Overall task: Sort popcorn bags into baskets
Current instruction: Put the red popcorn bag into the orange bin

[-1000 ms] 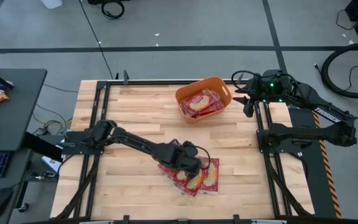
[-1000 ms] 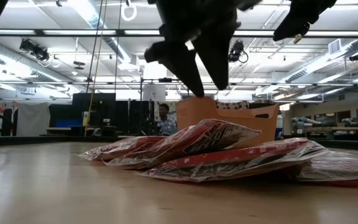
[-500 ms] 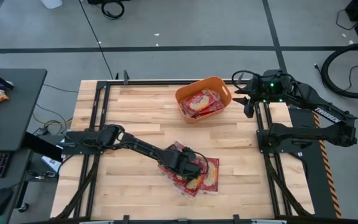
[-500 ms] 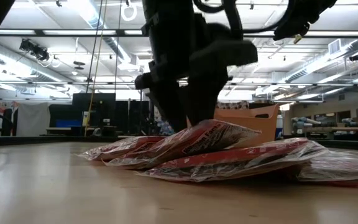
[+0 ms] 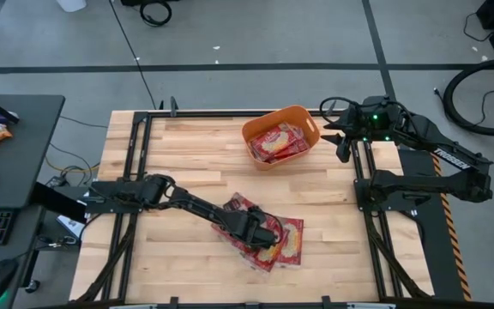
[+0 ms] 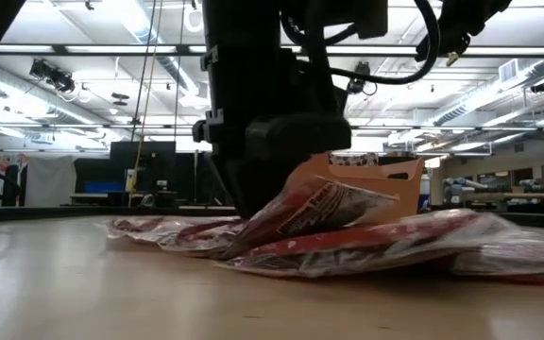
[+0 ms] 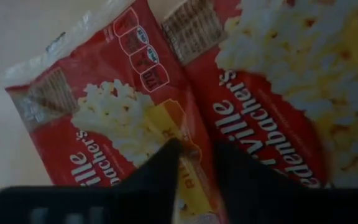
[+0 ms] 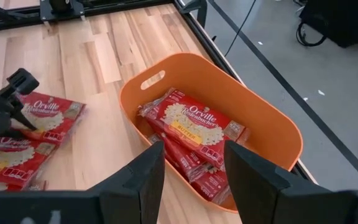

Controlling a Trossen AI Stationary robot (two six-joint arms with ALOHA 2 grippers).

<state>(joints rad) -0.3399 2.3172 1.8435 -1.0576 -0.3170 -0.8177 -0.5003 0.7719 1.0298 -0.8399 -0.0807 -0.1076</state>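
Note:
Several red popcorn bags lie in a loose pile on the near middle of the table. My left gripper is down on the pile, closing on the top bag, which overlaps a neighbour. The orange basket stands at the far middle of the table, with more popcorn bags lying inside it. My right gripper hangs open above the table just beyond the basket's right side, nothing between its fingers. My left gripper is closing its two fingers on the top bag at the long edge where it meets the neighbouring bag. The fingers come from above, slanting down. The bag rests on the pile, tilted, its low end at the fingers.
The table's black frame rails run along its left and right sides. Bare wood lies between the pile and the basket. A dark desk stands left of the table.
My left gripper has come down at a slant onto the pile and its fingers have narrowed onto the top bag. That bag now tilts more steeply, and the bags at the pile's edge have spread flatter under the gripper.

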